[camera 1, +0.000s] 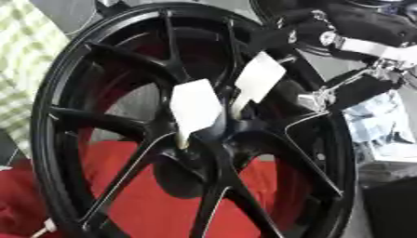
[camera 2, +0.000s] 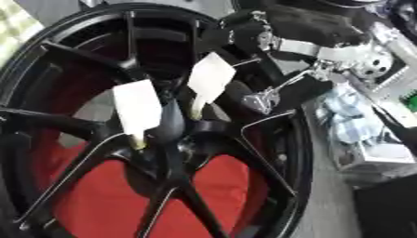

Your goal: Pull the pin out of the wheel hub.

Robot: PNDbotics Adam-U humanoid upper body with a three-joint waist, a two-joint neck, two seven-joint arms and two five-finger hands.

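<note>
We see a black wheel (camera 1: 97, 139) filling most of both views, lying flat and seen from above, its thin spokes running out from the hub (camera 1: 183, 169) in the lower middle. Through the gaps between the spokes shows a red surface (camera 1: 155, 204) below the wheel. Two pins stick out of the hub area, each topped with a white block: the left pin (camera 1: 195, 108) rises from just above the hub's left side, and the right pin (camera 1: 259, 80) stands just beside it, higher and tilted toward the upper right. Our right hand (camera 2: 269, 95) comes in from the upper right corner, black with silver joints, its arm crossing over the wheel's rim. The fingers reach down toward the spokes just to the right of the right pin's block; a silver fingertip (camera 2: 259, 100) lies near that block, but we cannot tell whether it touches it, and we cannot tell whether the fingers are spread, pressed together or pinching anything, since they merge with the dark spokes. Both pins sit in the wheel. To the right of the wheel, outside the rim, lies a clear bag (camera 2: 350, 121) with pale blue contents on a grey surface.
</note>
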